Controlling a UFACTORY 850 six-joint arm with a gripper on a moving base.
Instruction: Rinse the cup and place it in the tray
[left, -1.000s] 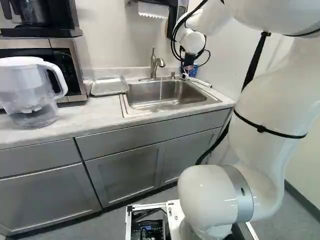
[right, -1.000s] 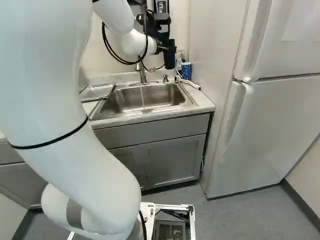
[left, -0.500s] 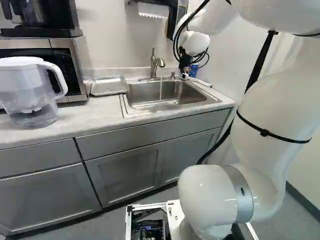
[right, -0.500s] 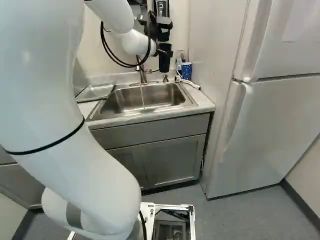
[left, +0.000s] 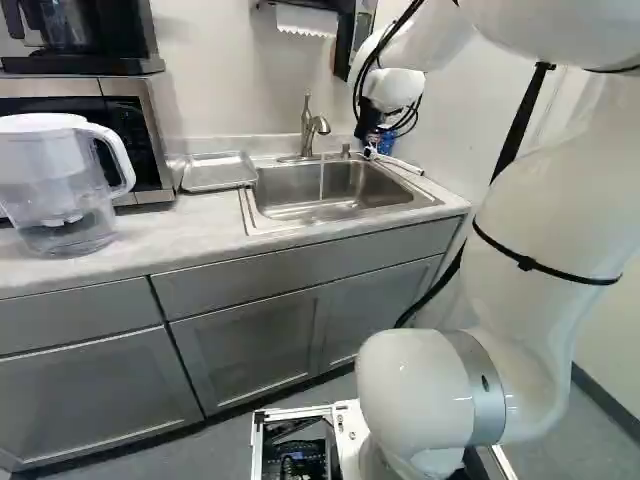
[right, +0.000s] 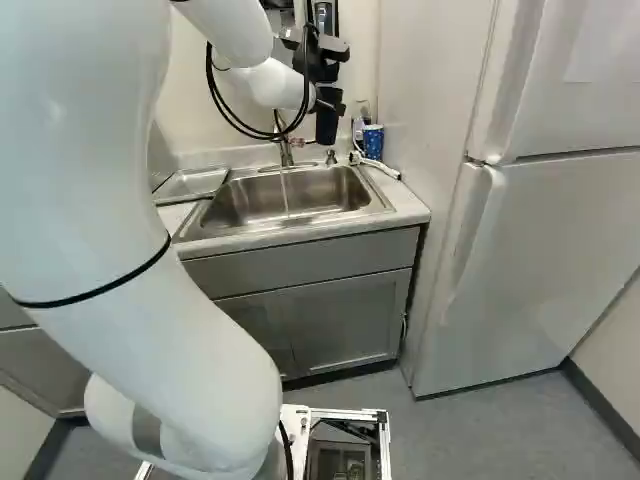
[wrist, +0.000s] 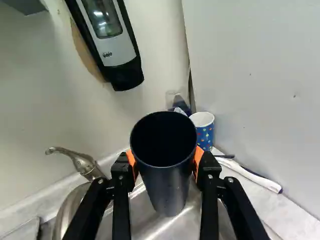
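Gripper (right: 330, 100) has the dark cup (right: 328, 128) up in the air in the right base view, to the right of the faucet (right: 284, 148). Left base view's got water (left: 321, 180) running into the sink (left: 288, 213), and the tray (left: 218, 172) sits on the counter just left of it. Wrist view: fingers are parted about a cup's width, orange pads (wrist: 198, 159) pressed on both sides, mouth facing the camera, with a blue patterned cup (wrist: 205, 135) beyond it.
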